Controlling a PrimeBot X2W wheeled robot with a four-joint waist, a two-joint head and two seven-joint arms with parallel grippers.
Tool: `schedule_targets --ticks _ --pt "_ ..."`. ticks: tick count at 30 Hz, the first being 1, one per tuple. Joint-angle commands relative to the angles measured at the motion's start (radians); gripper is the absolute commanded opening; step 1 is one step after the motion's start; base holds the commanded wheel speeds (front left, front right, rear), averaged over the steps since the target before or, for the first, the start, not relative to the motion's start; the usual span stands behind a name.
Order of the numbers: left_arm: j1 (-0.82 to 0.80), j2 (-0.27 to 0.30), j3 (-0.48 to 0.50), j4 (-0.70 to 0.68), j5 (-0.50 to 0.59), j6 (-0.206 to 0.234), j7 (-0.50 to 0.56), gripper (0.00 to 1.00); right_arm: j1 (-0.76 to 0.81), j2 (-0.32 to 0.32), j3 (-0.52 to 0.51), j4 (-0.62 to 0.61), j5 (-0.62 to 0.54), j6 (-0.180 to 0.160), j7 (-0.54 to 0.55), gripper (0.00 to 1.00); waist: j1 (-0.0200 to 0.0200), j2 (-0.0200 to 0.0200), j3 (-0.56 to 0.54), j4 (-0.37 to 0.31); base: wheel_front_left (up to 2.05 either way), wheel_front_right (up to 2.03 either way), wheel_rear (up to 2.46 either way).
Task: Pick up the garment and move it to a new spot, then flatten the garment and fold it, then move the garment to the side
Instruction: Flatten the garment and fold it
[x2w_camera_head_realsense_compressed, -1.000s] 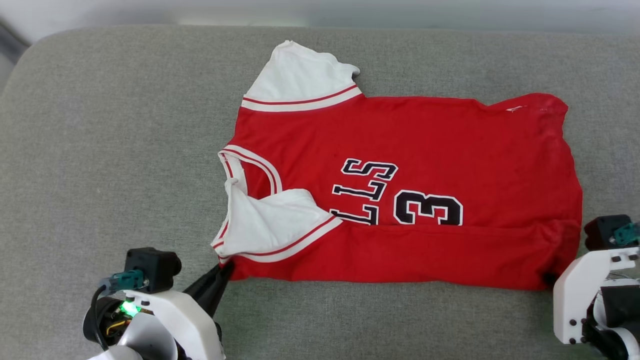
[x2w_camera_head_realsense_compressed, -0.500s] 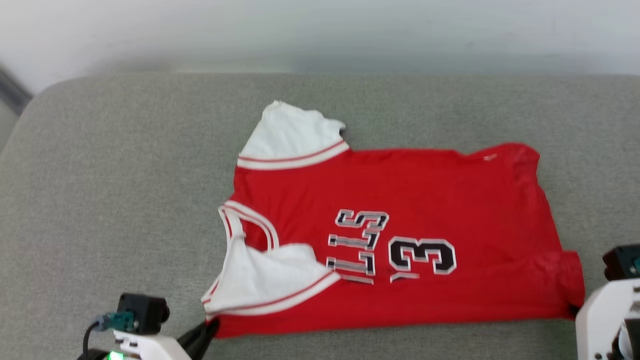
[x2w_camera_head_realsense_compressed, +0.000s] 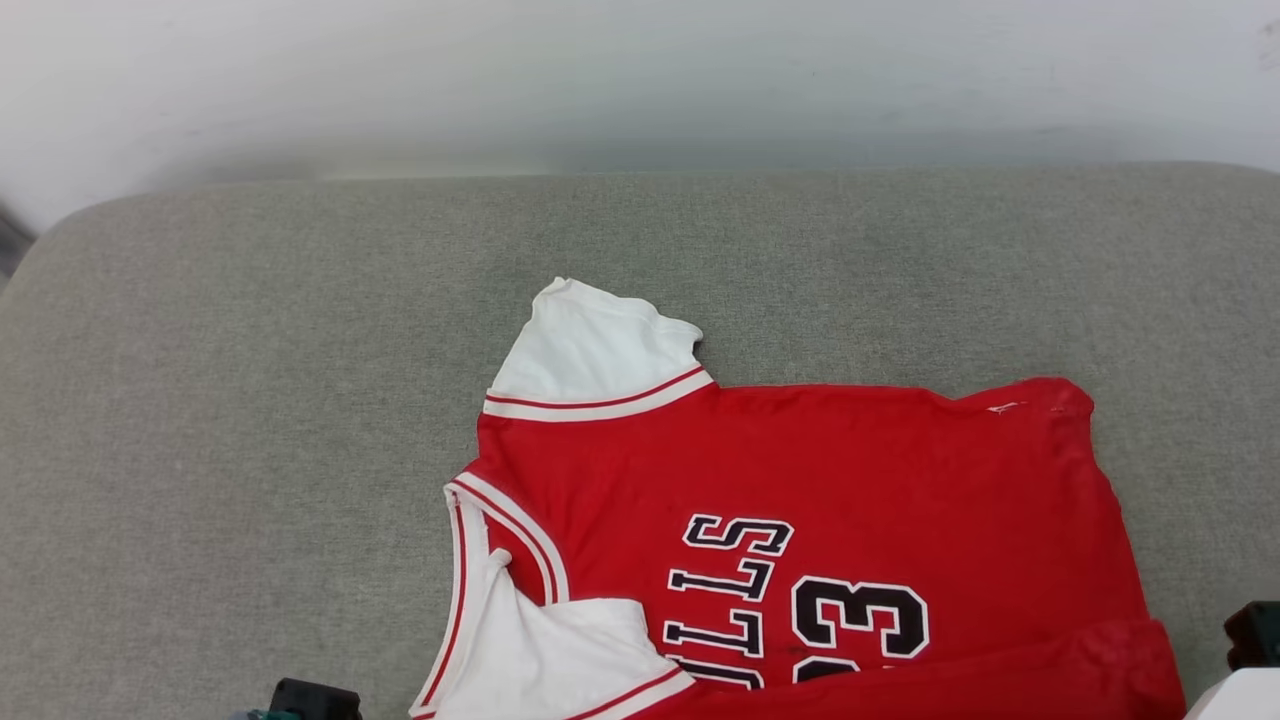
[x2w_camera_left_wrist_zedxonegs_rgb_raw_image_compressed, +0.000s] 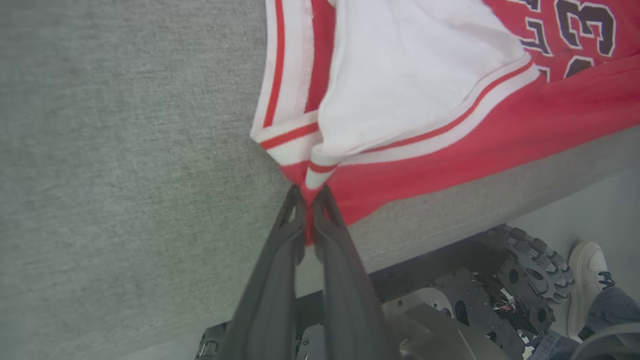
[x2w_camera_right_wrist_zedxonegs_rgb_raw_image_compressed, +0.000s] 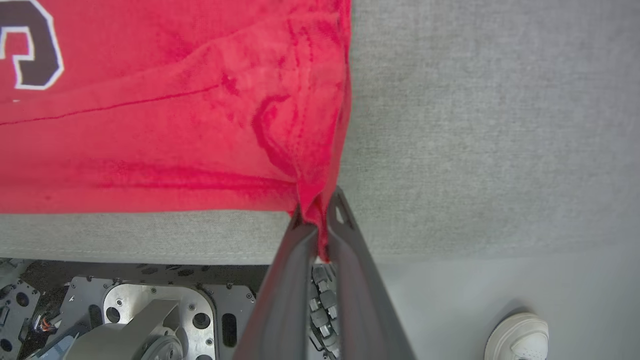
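Upholstery (x2w_camera_head_realsense_compressed: 250, 400), grey, below a pale wall (x2w_camera_head_realsense_compressed: 640, 80) bears the garment (x2w_camera_head_realsense_compressed: 850, 470), left tool (x2w_camera_left_wrist_zedxonegs_rgb_raw_image_compressed: 309, 192) and right tool (x2w_camera_right_wrist_zedxonegs_rgb_raw_image_compressed: 320, 210) pinching its corners.

I see the garment (x2w_camera_head_realsense_compressed: 850, 470), a red jersey with white sleeves and striped trim, lying number-up on the grey cushion (x2w_camera_head_realsense_compressed: 250, 400), collar leftward, its near edge folded over.

Your head camera cut the garment (x2w_camera_head_realsense_compressed: 800, 470) off along its near edge, where a folded red band (x2w_camera_head_realsense_compressed: 1000, 680) and a white sleeve (x2w_camera_head_realsense_compressed: 560, 660) covered part of the lettering (x2w_camera_head_realsense_compressed: 722, 580). In your right wrist view, a person's white shoe (x2w_camera_right_wrist_zedxonegs_rgb_raw_image_compressed: 517, 335) ran past the bottom edge.
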Motion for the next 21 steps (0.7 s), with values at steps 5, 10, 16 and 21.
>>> schedule_targets --ticks 5,10,16,21 --pt "-0.025 -0.022 -0.029 0.076 0.032 -0.031 0.007 0.38 -0.029 -0.007 0.037 0.069 -0.018 -0.001 -0.046 0.9 0.0 0.0 -0.002 -0.005 0.0 0.0 0.0" --pt "-0.036 -0.042 -0.021 0.119 0.043 -0.038 -0.023 1.0 -0.056 -0.008 0.053 0.107 -0.008 -0.001 -0.096 1.0 0.0 0.0 -0.021 -0.003 0.0 0.0 0.0" --pt "-0.064 -0.061 0.035 0.125 0.077 -0.03 -0.146 1.0 -0.101 0.012 0.022 0.103 0.018 -0.001 -0.185 1.0 0.0 0.0 -0.049 -0.003 0.0 0.0 0.0" --pt "-0.081 -0.091 0.103 0.12 0.096 -0.024 -0.28 1.0 -0.154 0.012 0.019 0.066 0.039 -0.001 -0.312 1.0 0.0 0.0 -0.068 -0.009 0.0 0.0 0.0"
